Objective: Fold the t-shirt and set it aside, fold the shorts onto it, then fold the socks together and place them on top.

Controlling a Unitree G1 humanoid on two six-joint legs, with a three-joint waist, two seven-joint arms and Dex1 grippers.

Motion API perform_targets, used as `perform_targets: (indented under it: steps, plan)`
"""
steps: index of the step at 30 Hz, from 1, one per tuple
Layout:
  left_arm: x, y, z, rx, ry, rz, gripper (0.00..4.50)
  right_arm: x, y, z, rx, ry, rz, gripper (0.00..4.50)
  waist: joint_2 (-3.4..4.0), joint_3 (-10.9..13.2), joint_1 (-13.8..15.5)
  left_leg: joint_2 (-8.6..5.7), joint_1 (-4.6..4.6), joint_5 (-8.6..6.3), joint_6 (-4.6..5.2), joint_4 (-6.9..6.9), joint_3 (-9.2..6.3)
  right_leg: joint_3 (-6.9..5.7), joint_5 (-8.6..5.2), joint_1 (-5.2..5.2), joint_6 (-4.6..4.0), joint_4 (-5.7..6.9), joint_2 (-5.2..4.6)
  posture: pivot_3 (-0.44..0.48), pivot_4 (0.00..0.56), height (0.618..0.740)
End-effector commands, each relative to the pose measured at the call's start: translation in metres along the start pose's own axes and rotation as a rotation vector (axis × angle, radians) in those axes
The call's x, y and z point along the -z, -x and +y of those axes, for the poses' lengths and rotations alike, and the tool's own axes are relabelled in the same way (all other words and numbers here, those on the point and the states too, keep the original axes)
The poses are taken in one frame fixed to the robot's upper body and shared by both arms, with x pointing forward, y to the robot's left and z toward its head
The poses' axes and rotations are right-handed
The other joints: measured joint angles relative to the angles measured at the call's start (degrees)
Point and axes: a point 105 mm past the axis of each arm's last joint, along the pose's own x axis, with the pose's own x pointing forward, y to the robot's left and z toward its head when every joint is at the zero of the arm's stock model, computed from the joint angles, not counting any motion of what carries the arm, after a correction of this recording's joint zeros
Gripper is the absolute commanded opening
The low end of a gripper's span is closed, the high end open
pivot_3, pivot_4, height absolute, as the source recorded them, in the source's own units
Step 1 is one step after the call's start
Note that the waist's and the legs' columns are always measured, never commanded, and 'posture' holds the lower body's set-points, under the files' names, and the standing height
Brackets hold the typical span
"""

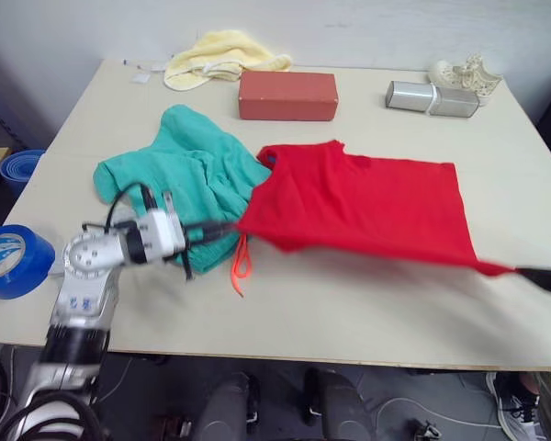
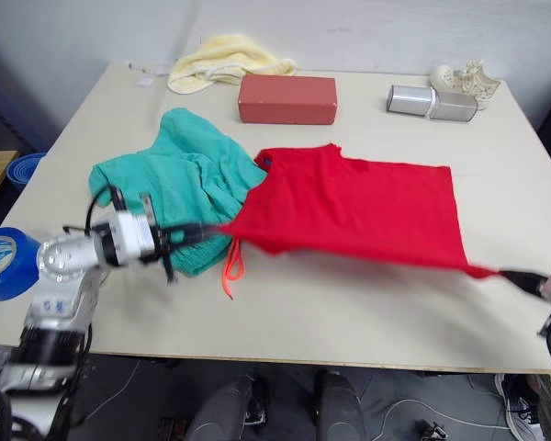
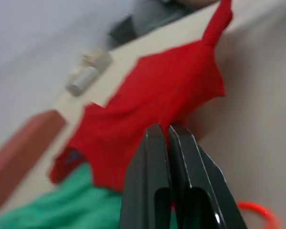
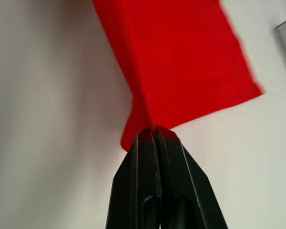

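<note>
The t-shirt [image 1: 367,207] lies stretched across the middle of the table [image 1: 349,312], running from centre frame out to the lower right; its near edge is pulled taut between the two grippers. The left gripper [image 1: 228,230], at lower left of the frame, has its fingers pressed together on the shirt's near-left corner; in the left wrist view the two black fingers [image 3: 155,157] meet with red cloth pinched at their tips. The right gripper [image 1: 533,274], at the right edge of the frame, is likewise clamped on the shirt's near-right corner, which is drawn out into a thin red point; the right wrist view shows its fingers [image 4: 145,162] closed with the cloth bunched between them.

The shorts [image 1: 184,179] lie crumpled left of centre, touching the shirt's left side and partly under it; their orange drawstring [image 1: 241,266] trails onto the table just below the left gripper.

Along the far edge (top of the frame) sit a yellow cloth [image 1: 222,55] at upper left, a red block [image 1: 287,96] just right of it, and a silver box [image 1: 432,98] with a pale ornament [image 1: 466,73] at upper right; a roll of blue tape [image 1: 11,260] sits at the left edge, on the table.
</note>
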Motion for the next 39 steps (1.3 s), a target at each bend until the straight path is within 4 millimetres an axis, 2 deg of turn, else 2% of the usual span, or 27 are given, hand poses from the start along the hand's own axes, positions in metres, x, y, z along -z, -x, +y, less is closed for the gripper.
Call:
perform_targets:
  steps: [1,3,6,8,10,12,13,14,16,19,21,23,25,26,28,30,32,35,36,39]
  plan:
    - [-0.01,0.003,-0.038,0.226,0.129,0.032,0.01,-0.001,0.014,-0.009,0.059,0.014,0.026,0.0,0.1,0.0,-0.1,0.0,0.05,0.0,-0.04,-0.01,0.0,0.04,0.0,0.0,-0.02,0.02,0.0,0.0,0.15,0.74]
    - [-0.007,0.007,-0.058,0.321,0.216,0.079,0.01,0.005,0.016,-0.003,0.042,0.004,0.057,0.0,0.24,-0.1,-0.1,0.01,0.09,-0.02,-0.17,-0.07,0.0,0.04,-0.07,-0.04,-0.14,0.06,0.0,0.0,0.15,0.74]
    - [-0.008,0.013,-0.074,0.4,0.36,0.128,0.01,0.009,0.021,0.011,-0.025,-0.054,0.084,0.0,0.41,-0.1,0.2,0.02,0.08,-0.03,-0.26,-0.15,0.0,0.02,-0.16,-0.14,-0.28,0.1,0.0,0.0,0.15,0.74]
    - [-0.003,0.02,-0.081,0.449,0.461,0.199,0.01,0.007,0.023,0.024,-0.11,-0.191,0.089,0.0,0.55,0.0,0.5,0.03,0.05,-0.01,-0.28,-0.18,-0.08,-0.05,-0.23,-0.14,-0.33,0.12,0.0,0.0,0.15,0.74]
    - [0.004,0.023,-0.076,0.443,0.451,0.252,0.01,0.004,0.025,0.037,-0.207,-0.32,0.128,0.0,0.67,-0.1,0.5,0.04,0.04,0.0,-0.3,-0.18,-0.19,-0.12,-0.27,-0.12,-0.4,0.14,0.0,0.0,0.15,0.74]
    - [0.007,0.021,-0.062,0.392,0.446,0.262,0.01,-0.001,0.026,0.041,-0.256,-0.359,0.153,0.0,0.76,-0.1,0.5,0.04,0.04,-0.01,-0.28,-0.17,-0.23,-0.12,-0.28,-0.09,-0.41,0.12,-0.02,0.0,0.15,0.74]
    - [0.007,0.019,-0.054,0.37,0.437,0.247,0.01,-0.004,0.024,0.039,-0.257,-0.364,0.151,0.0,0.77,-0.1,0.5,0.04,0.04,-0.02,-0.25,-0.17,-0.23,-0.12,-0.27,-0.09,-0.4,0.12,-0.02,0.0,0.15,0.74]
    - [0.008,0.013,-0.035,0.302,0.416,0.234,0.01,-0.009,0.02,0.034,-0.263,-0.37,0.155,0.0,0.84,-0.2,0.5,0.04,0.04,-0.08,-0.13,-0.16,-0.22,-0.11,-0.26,-0.09,-0.38,0.12,-0.03,0.0,0.15,0.74]
    - [0.007,-0.005,0.024,0.102,0.342,0.192,0.01,-0.021,0.007,0.002,-0.169,-0.253,0.134,0.0,0.85,-0.2,0.5,0.04,0.05,-0.14,0.02,-0.09,-0.22,-0.11,-0.21,-0.08,-0.33,0.13,-0.02,0.0,0.15,0.74]
    - [-0.007,-0.028,0.097,-0.147,0.254,0.118,0.01,-0.048,-0.008,-0.072,0.163,0.004,0.056,0.0,0.77,-0.1,0.4,-0.01,-0.06,0.14,-0.19,0.16,-0.19,-0.17,-0.02,-0.14,-0.21,0.25,0.0,0.0,0.15,0.74]
    - [-0.022,-0.036,0.154,-0.366,0.156,0.086,0.01,-0.074,-0.006,-0.127,0.44,0.11,-0.017,0.0,0.73,-0.1,0.3,-0.1,-0.13,0.22,-0.21,0.14,-0.06,-0.15,0.04,-0.22,-0.15,0.29,0.01,0.0,0.15,0.74]
    - [-0.047,-0.032,0.207,-0.606,0.058,0.045,0.01,-0.101,0.005,-0.173,0.69,0.208,-0.076,0.0,0.64,0.0,0.3,-0.1,-0.25,0.52,0.02,0.02,0.03,-0.13,0.0,-0.44,-0.15,0.34,0.06,0.0,0.15,0.74]
    - [-0.093,-0.011,0.255,-0.874,-0.047,-0.055,0.01,-0.135,0.022,-0.21,0.913,0.323,-0.123,0.0,0.48,0.1,0.1,-0.06,-0.57,0.59,0.03,-0.09,0.08,-0.25,-0.07,-0.77,-0.16,0.48,0.16,0.0,0.15,0.74]
    - [-0.116,0.0,0.269,-0.978,-0.096,-0.109,0.01,-0.15,0.03,-0.221,0.993,0.359,-0.156,0.0,0.39,0.1,0.1,-0.06,-1.06,0.63,0.04,-0.08,0.17,-0.36,-0.07,-1.32,-0.16,0.59,0.21,0.0,0.15,0.74]
    - [-0.167,0.024,0.284,-1.132,-0.236,-0.233,0.01,-0.18,0.048,-0.239,1.133,0.435,-0.216,0.0,0.31,0.2,0.0,-0.09,-1.67,0.63,0.07,-0.12,0.37,-0.69,-0.07,-2.03,-0.13,0.68,0.18,0.0,0.15,0.74]
    - [-0.213,0.049,0.284,-1.238,-0.384,-0.368,0.01,-0.203,0.062,-0.246,1.214,0.52,-0.253,0.0,0.27,0.2,0.1,-0.15,-1.99,0.61,0.11,-0.12,0.55,-1.17,-0.08,-2.5,-0.12,0.69,0.09,0.0,0.15,0.74]
    - [-0.235,0.058,0.279,-1.26,-0.506,-0.41,0.01,-0.212,0.067,-0.247,1.233,0.565,-0.269,0.0,0.26,0.2,0.2,-0.2,-1.96,0.58,0.16,-0.35,0.62,-1.84,-0.08,-2.54,-0.12,0.64,0.03,0.0,0.15,0.74]
    - [-0.239,0.055,0.27,-1.195,-0.583,-0.426,0.01,-0.201,0.065,-0.244,1.199,0.588,-0.232,0.0,0.25,0.2,0.5,-0.23,-1.93,0.46,0.36,-0.42,0.64,-2.24,-0.08,-2.35,-0.1,0.56,-0.02,0.0,0.15,0.74]
    - [-0.233,0.053,0.267,-1.169,-0.602,-0.419,0.01,-0.194,0.065,-0.241,1.195,0.588,-0.218,0.0,0.22,0.2,0.9,-0.25,-1.97,0.43,0.41,-0.25,0.69,-2.38,-0.08,-2.19,-0.04,0.53,-0.02,0.0,0.15,0.74]
    - [-0.198,0.033,0.255,-1.021,-0.606,-0.361,0.01,-0.159,0.058,-0.231,1.132,0.549,-0.136,0.0,0.21,0.2,1.6,-0.32,-1.93,0.53,0.77,0.15,0.95,-2.42,0.08,-1.78,0.22,0.42,-0.09,0.0,0.15,0.74]
